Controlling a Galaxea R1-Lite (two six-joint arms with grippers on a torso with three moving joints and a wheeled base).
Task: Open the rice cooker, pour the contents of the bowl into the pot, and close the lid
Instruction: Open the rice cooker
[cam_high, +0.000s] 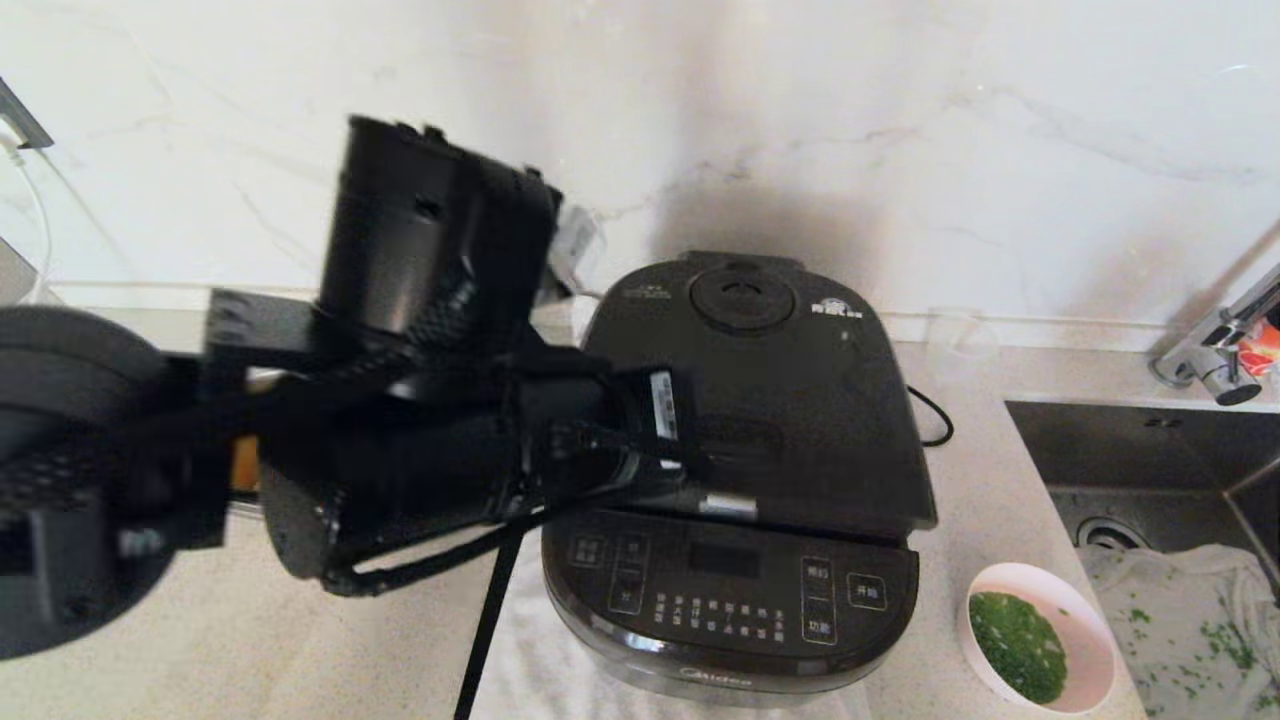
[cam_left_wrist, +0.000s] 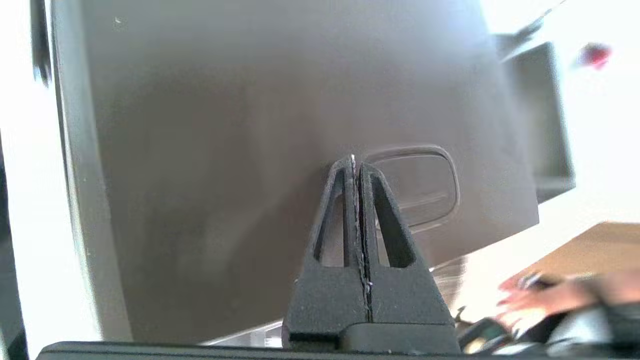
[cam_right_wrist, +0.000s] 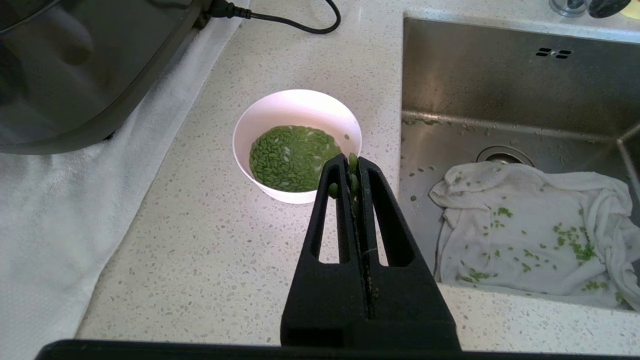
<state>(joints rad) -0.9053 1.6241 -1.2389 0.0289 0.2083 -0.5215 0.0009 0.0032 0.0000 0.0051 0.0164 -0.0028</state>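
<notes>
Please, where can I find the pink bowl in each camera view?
Head view: the bowl sits at the lower right, on the counter between the rice cooker and the sink.
Left wrist view: not in it.
Right wrist view: near the middle, just beyond the right gripper.
Shared landmark: the rice cooker.

We note bright, diffuse light on the marble wall (cam_high: 900, 120); the rice cooker (cam_high: 750, 460) throws a soft grey shadow onto it behind. The left arm (cam_high: 400, 400) is smeared with motion blur. Beyond the left gripper (cam_left_wrist: 356, 165) the lid (cam_left_wrist: 250, 150) looks hazy, edges blown to white. Ahead of the right gripper (cam_right_wrist: 353, 165) the bowl (cam_right_wrist: 295, 107) glares pale, yet stays sharp.
</notes>
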